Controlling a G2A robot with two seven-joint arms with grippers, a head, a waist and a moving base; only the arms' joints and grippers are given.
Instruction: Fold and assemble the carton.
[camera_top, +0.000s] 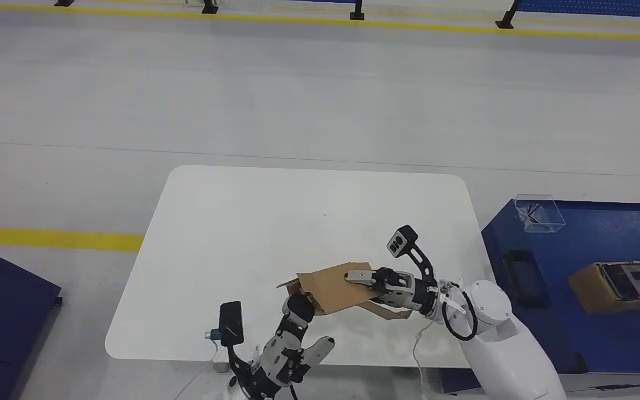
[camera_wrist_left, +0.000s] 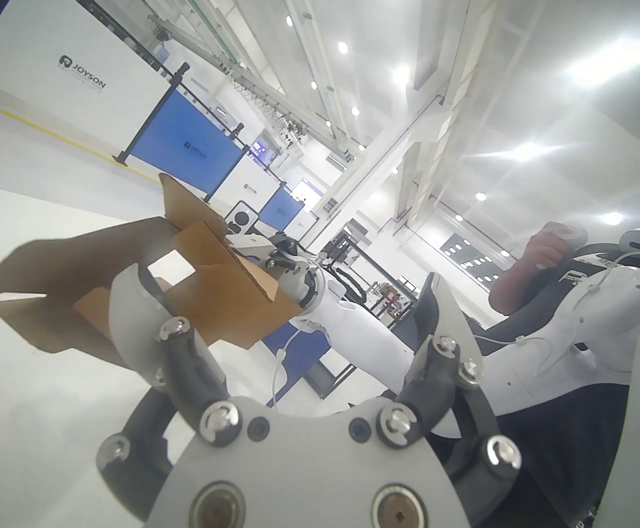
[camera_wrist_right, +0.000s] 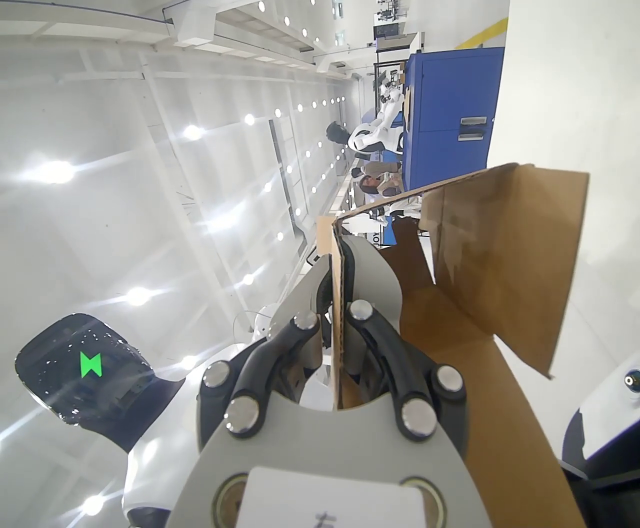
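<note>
A brown carton (camera_top: 335, 285), partly unfolded with flaps standing out, is held well above the white table (camera_top: 300, 215) near its front edge. My right gripper (camera_top: 368, 282) comes in from the right and is shut on one carton wall (camera_wrist_right: 337, 300), which stands edge-on between its fingers (camera_wrist_right: 372, 280). An open flap (camera_wrist_right: 500, 260) spreads beyond it. My left gripper (camera_top: 298, 306) is at the carton's near left corner. In the left wrist view the left gripper (camera_wrist_left: 285, 300) is open wide, with one finger (camera_wrist_left: 132, 295) against the carton (camera_wrist_left: 150, 270) and the other finger (camera_wrist_left: 442, 310) well apart.
A blue cabinet (camera_top: 560, 270) stands right of the table, with a clear plastic box (camera_top: 535, 212) and a cardboard box (camera_top: 605, 285) on it. A dark blue object (camera_top: 20, 300) sits at the left edge. The far half of the table is bare.
</note>
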